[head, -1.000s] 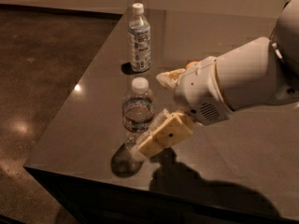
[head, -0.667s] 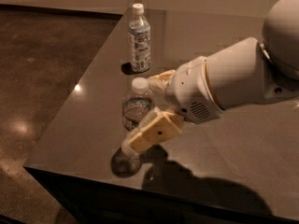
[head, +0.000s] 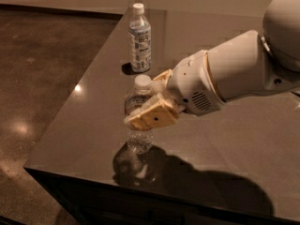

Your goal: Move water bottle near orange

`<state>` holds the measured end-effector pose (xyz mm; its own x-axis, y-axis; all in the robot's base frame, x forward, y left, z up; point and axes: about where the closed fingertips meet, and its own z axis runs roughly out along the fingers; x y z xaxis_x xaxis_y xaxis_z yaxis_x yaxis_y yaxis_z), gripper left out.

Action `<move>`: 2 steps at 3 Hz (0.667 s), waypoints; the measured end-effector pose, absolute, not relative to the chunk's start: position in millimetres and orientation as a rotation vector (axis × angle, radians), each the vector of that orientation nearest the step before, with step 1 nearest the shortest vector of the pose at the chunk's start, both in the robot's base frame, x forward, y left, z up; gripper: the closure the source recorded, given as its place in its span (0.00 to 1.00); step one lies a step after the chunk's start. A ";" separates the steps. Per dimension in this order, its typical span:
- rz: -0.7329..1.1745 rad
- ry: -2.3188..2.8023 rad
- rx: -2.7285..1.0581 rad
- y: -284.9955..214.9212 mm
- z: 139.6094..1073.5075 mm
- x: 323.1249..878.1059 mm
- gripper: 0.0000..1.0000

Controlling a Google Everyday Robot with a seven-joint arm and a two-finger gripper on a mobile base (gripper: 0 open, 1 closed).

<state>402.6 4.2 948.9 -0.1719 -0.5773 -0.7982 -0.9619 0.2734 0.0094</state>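
**Fingers closing on the water bottle**

Over the last second I watched the gripper (head: 143, 102) begin to close. Its fingers (head: 152, 118) settled either side of the water bottle (head: 138, 138), which stood upright at centre-left of the frame on the dark surface (head: 79, 125). At this moment they were closing on its middle, one in front and one behind. I judged the grasp not yet made and the carry not yet begun.

I counted two bottles: the one between the fingers and a labelled bottle (head: 140, 36) at upper centre, well apart from it. There was one gripper. No orange was in view, so I couldn't tell which way to carry.
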 end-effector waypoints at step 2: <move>0.592 1.952 -1.164 -67.4 973.7 458.4 1.00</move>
